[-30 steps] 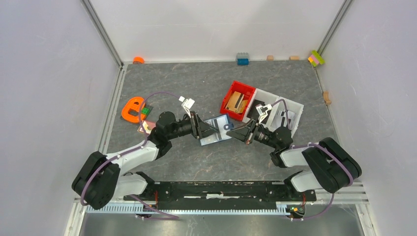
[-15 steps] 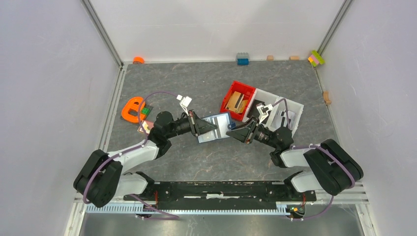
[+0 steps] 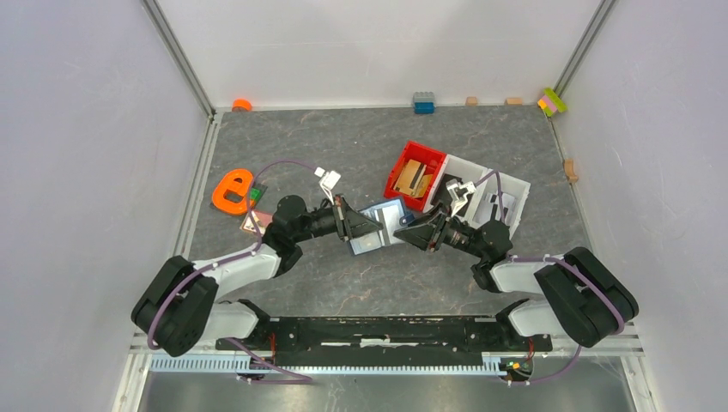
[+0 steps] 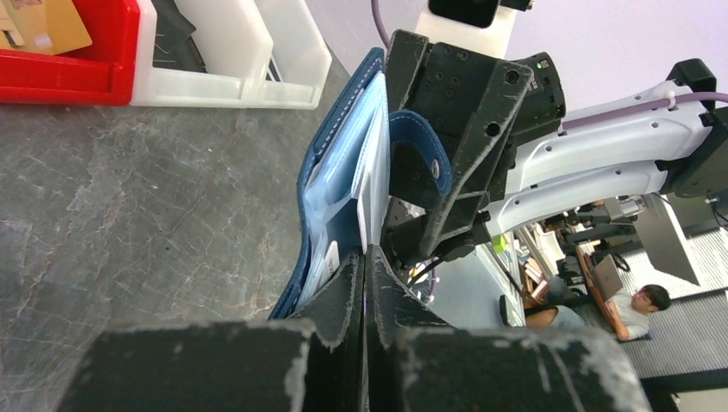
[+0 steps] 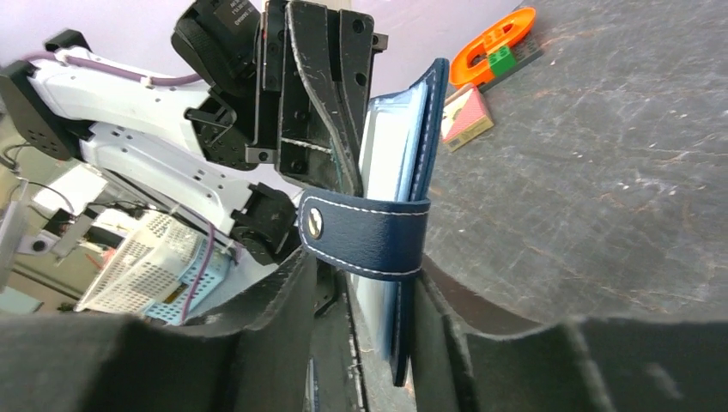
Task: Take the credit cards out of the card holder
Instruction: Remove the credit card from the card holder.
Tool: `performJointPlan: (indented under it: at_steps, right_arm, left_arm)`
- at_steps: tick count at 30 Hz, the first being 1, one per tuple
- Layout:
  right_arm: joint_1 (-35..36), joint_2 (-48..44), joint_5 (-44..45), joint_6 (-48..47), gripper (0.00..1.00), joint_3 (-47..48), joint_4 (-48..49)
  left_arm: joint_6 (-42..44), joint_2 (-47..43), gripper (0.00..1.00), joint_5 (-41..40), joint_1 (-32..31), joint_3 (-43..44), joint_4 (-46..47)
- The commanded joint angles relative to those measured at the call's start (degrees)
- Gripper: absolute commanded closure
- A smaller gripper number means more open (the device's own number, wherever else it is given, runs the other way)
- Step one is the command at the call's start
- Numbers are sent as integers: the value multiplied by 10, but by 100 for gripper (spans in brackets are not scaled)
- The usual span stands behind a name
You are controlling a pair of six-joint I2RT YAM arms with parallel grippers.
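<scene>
The card holder (image 3: 382, 218), a navy wallet with a light blue inside, hangs half open and on edge between both arms, well above the table. My left gripper (image 3: 359, 227) is shut on a thin pale inner leaf of the card holder (image 4: 343, 184), its jaws pressed flat together (image 4: 365, 255). My right gripper (image 5: 369, 273) is open, one finger on each side of the card holder's (image 5: 391, 154) lower edge under the snap tab (image 5: 369, 236). Pale slips show in the pockets (image 4: 330, 253). One pinkish card (image 3: 254, 221) lies on the table at the left.
A red tray (image 3: 403, 159) with flat tan things and a white tray (image 3: 515, 184) stand just behind the right arm. An orange plastic piece (image 3: 230, 190) lies by the pinkish card. Small bricks line the back wall (image 3: 423, 102).
My left gripper has shut on the card holder's inner leaf. My right gripper, shut a second ago, has opened around its edge. The card holder shifted only slightly.
</scene>
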Motion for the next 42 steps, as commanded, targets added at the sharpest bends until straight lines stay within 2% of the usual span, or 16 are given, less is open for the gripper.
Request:
performJointPlan:
  at_steps: [1,4,6,8,20,30,35,39,42]
  right_arm:
    - [5,-6,-6,-9,63,18,20]
    - [5,-14,2,-12,85,13,15]
    - [0,-21,15,-11,95,3,17]
    - [-13,-27,27,-3,100,-12,26]
    - [-41,12,11,69,100,-29,130]
    - [-45,12,8,72,100,-29,131]
    - [-44,19,1,82,99,-26,150]
    - [-40,31,-7,96,97,-20,173]
    - [-34,43,-13,106,97,-15,189]
  left_arm:
    - [-19,22,98,35,-13,28,39]
    - [-22,23,98,34,-12,27,40]
    - [-21,20,98,24,-7,24,32]
    - [-24,20,98,21,3,22,27]
    - [-55,24,98,28,25,7,67]
    - [-51,23,98,25,27,6,63]
    - [-50,35,78,31,22,14,54]
    - [-47,41,70,34,18,19,48]
    - [-50,45,67,38,16,21,53]
